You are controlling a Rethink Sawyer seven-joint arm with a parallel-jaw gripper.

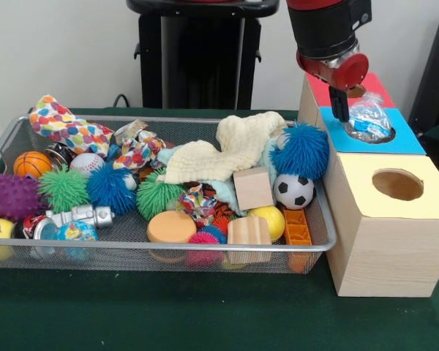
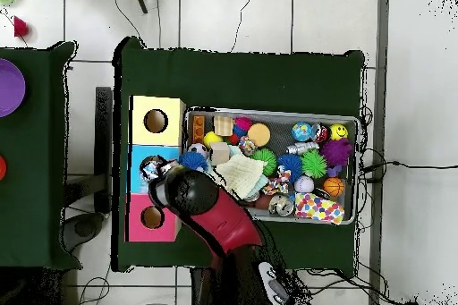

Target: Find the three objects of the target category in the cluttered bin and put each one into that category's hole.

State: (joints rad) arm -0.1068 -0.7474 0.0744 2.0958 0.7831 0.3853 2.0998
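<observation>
Gripper [image 1: 342,110] in the front view hangs over the blue box [image 1: 402,142], its dark tip just touching the upper left of a crinkly clear bag [image 1: 367,121] that sits in and over the blue hole; only one finger shows, so whether it pinches the bag or has let go I cannot tell. That bag lies just below and to the picture's right of the tip, bunched up and poking above the rim instead of sunk through, so my guess is that the drop is about finished (or needs a push straight down). Beside it the yellow hole [image 1: 397,184] stands empty, and the bin [image 1: 318,245] of balls, blocks and cloths lies to the picture's left. From overhead, the arm's head covers the gripper [image 2: 172,179]; the bag [image 2: 152,170] shows at the blue box's hole [image 2: 143,163], between the yellow box [image 2: 143,109] and the pink one [image 2: 134,228], with the bin [image 2: 268,112] on the other side.
</observation>
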